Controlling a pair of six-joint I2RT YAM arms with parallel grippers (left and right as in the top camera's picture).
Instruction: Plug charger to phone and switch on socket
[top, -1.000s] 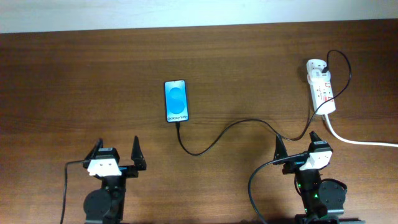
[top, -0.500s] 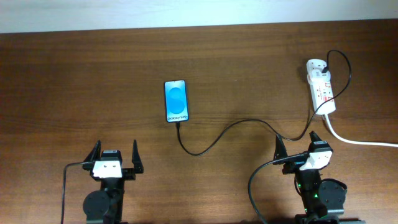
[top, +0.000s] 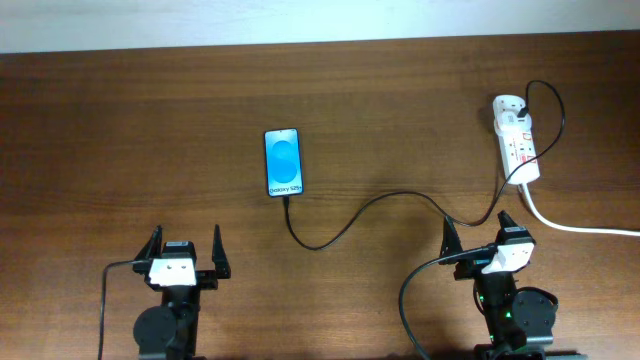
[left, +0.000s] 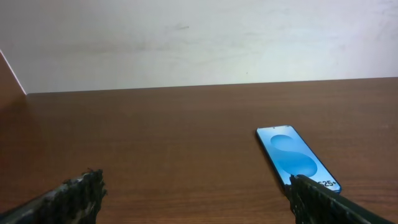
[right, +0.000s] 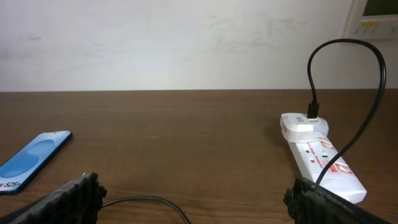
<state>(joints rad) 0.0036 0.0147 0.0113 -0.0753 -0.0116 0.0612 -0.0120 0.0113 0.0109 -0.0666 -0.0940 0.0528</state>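
overhead view: left claw (top: 187, 240) and right claw (top: 476, 232) sit at the near edge of the worktop (top: 120, 120), both spread wide and holding nothing. reads like a rest pose to me, since neither is reaching for anything. charger cable (top: 400, 195) sags across just ahead of the right claw, with plenty of slack so nothing tugs. its tip meets the near end of the phone (top: 284, 162), which lies flat with the screen lit, ahead and right of the left claw. looks plugged in, can't swear it's fully seated. socket (top: 518, 145) lies further ahead and right of the right claw, with the cable looping into its far end. can't tell if it's switched on, too small.
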